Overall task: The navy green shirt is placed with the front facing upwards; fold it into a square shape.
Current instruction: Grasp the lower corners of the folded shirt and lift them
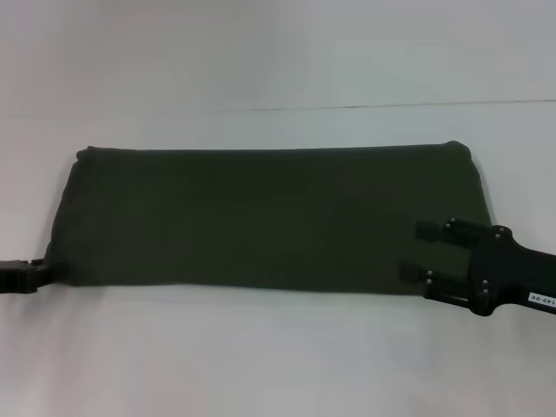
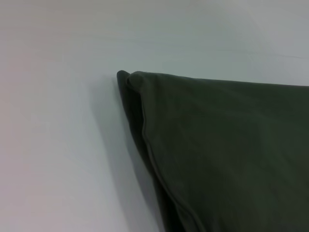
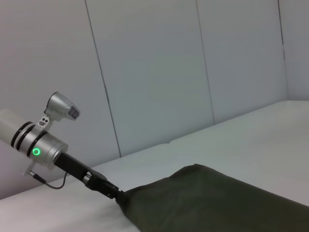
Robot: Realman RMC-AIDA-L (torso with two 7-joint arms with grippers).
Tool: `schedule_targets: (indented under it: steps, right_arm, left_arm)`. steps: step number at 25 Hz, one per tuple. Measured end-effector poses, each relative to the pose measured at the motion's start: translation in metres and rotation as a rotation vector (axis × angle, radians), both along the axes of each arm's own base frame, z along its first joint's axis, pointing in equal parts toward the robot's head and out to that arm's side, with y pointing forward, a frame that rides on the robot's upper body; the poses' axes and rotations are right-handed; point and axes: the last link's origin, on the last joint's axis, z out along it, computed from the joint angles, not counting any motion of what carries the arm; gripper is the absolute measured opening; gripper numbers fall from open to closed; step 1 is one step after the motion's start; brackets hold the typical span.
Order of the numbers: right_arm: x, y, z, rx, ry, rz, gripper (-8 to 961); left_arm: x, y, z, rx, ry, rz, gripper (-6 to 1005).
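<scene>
The navy green shirt (image 1: 261,217) lies on the white table as a long folded band with its plain green side up and no print showing. At the band's near left corner, my left gripper (image 1: 38,271) touches the cloth and is closing on that corner. The right wrist view shows the same corner, with the left gripper (image 3: 116,193) meeting a pulled-up point of the shirt (image 3: 207,203). My right gripper (image 1: 410,250) stands open over the shirt's near right end, held above the cloth there. A folded corner of the shirt (image 2: 217,154) fills the left wrist view.
The white table (image 1: 261,356) runs around the shirt on all sides, and a seam line (image 1: 391,106) crosses it behind the shirt. Pale wall panels (image 3: 154,72) stand beyond the table's far side.
</scene>
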Motion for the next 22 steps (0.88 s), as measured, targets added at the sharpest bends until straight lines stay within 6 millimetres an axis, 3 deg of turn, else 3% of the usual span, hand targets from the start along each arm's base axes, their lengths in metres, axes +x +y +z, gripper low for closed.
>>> schedule_targets:
  steps: [10,13,15,22]
  right_arm:
    - [0.006,-0.002,0.008,0.007,0.006,-0.031,735]
    - [0.015,-0.005,0.015,0.015,0.011,-0.079,735]
    - [0.025,-0.008,0.022,0.035,0.009,-0.132,735]
    - [0.075,-0.027,0.046,0.145,-0.013,-0.384,734]
  left_arm:
    - [0.001,0.0,-0.001,-0.008,0.001,-0.006,233]
    - [0.002,-0.001,-0.002,-0.015,-0.006,-0.011,112]
    - [0.005,-0.002,-0.002,-0.028,-0.022,-0.019,32]
    - [0.01,-0.007,0.0,-0.054,-0.057,-0.04,14]
